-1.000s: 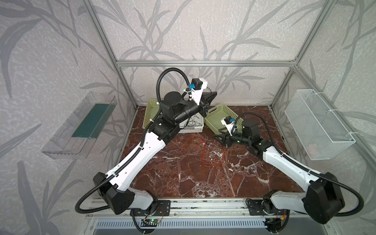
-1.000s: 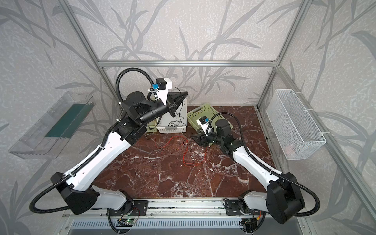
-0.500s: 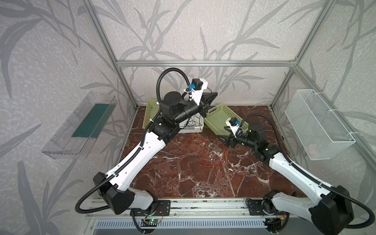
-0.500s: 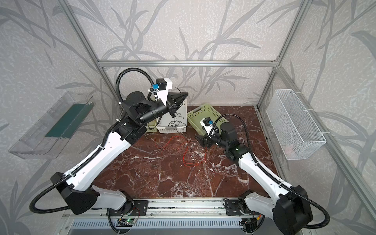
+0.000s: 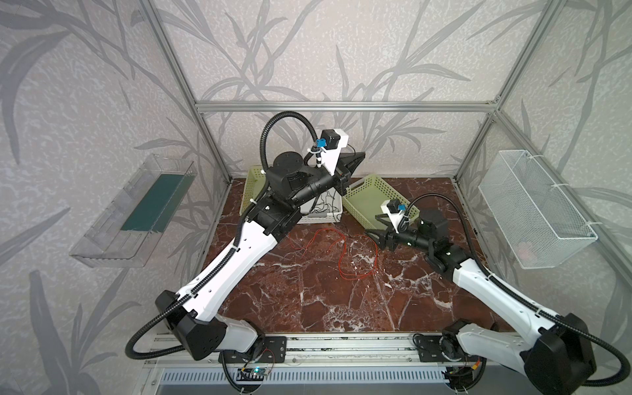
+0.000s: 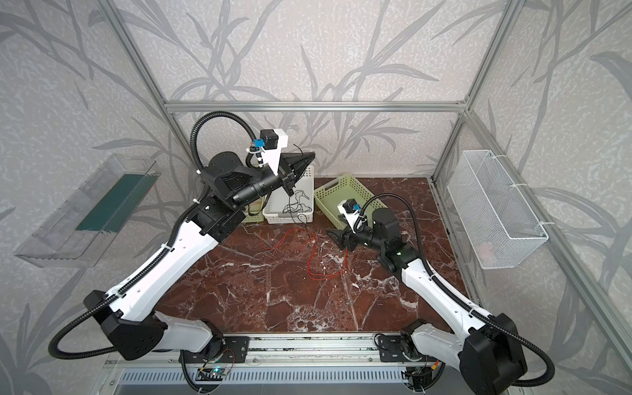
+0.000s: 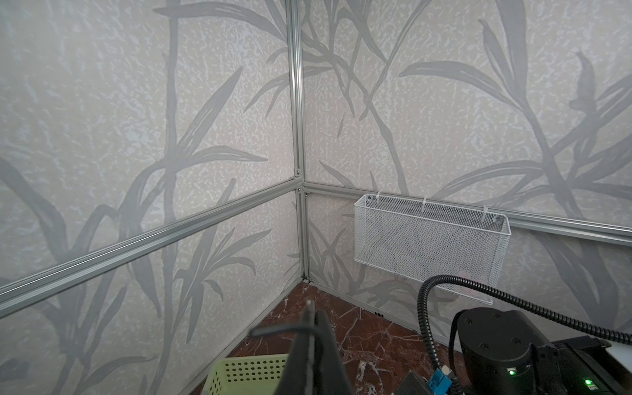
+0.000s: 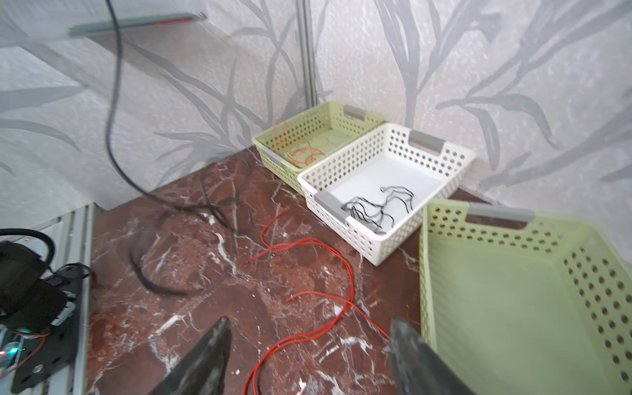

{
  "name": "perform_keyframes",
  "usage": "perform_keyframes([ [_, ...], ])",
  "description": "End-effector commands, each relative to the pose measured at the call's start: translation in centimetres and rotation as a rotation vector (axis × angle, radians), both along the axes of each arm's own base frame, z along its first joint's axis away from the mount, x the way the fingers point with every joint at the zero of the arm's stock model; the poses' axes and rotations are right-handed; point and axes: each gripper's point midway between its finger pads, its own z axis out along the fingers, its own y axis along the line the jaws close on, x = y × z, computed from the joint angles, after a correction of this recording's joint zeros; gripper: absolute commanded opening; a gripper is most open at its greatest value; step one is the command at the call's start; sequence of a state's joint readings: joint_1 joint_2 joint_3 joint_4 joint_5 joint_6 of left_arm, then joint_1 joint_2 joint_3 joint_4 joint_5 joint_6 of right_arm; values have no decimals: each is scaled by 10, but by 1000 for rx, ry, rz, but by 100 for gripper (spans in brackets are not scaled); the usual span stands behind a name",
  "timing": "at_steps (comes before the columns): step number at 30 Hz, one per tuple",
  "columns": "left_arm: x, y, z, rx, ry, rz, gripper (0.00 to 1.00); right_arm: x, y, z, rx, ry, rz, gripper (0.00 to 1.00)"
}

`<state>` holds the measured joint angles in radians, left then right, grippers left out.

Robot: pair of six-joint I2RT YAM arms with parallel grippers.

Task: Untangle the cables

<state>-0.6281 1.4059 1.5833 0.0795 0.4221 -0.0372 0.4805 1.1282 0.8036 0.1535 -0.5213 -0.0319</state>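
Baskets are sitting in a row at the back of the counter (image 5: 307,301): green basket (image 8: 307,128) in the corner is holding an orange cable (image 8: 304,152); white basket (image 8: 345,155) right beside it is holding loose black cables (image 8: 379,208); 2nd green basket (image 8: 496,232) is lying skewed just beside the white one. On the right wall, mesh basket (image 5: 533,212) is holding smth pale pink, too faint to ID; on the left wall, clear tray (image 5: 113,232) is carrying a dark green sheet (image 5: 154,201). On the counter in front of the baskets, red cables (image 5: 340,261) are sprawling. High over the counter in front of the baskets, left gripper (image 6: 309,155) is hovering, jaws closed on a black cable (image 8: 112,102) that is hanging down to the counter. Low over the red cables, right gripper (image 8: 309,321) is sitting w/ jaws spread wide, gripping nothing. Vs 1 s ago: right arm (image 5: 496,294) is sitting w/ its shoulder further back toward the front rail (image 5: 342,342), its jaws approx. at the same spot; left arm (image 5: 236,263) is holding the same pose.
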Motion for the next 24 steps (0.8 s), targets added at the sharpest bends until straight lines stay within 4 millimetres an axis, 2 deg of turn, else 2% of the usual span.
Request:
perform_keyframes([
  [1, -4, -2, 8, -25, -12, -29, 0, -25, 21, 69, 101, -165, 131, 73],
  [5, -7, -7, 9, -40, -3, -53, 0, -34, 36, 81, 113, -185, 191, 73],
  [11, -15, -8, 14, -47, -14, -61, 0, -29, 40, 65, 94, -147, 166, 71],
  [17, -11, -4, 17, -46, -30, -25, 0, -24, 39, 38, 45, -79, 122, 68],
  [24, -15, -2, 24, -61, -50, -11, 0, -36, 27, -5, 13, 3, 96, 68],
])
